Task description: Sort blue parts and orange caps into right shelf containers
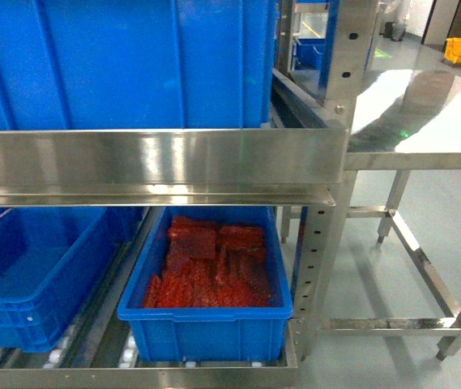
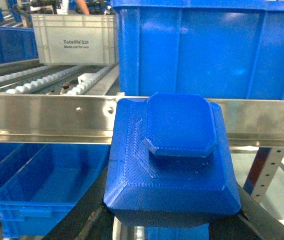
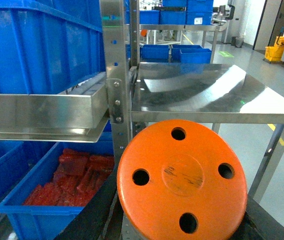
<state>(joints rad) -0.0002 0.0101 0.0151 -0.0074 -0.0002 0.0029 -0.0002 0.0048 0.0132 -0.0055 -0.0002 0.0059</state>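
1. Orange cap (image 3: 181,181) sat clamped in the right claw, near the red-filled bin (image 1: 206,328).
2. Blue part (image 2: 171,160) sat clamped in the left claw, to the right of the empty bin (image 2: 37,192).
3. Each should be lowered clear of the shelf rail (image 1: 157,166).

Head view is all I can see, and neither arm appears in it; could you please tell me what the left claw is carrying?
Observer: The left claw grips a blue part, a faceted block with a raised top, in front of the steel shelf rail.
Operator: Thank you. And the right one, please?
Observer: The right claw holds an orange cap, a round disc with four holes.
Operator: Is anything behind the upper rail on the left?
Observer: A whitish crate with printed lettering stands beyond the roller lanes.
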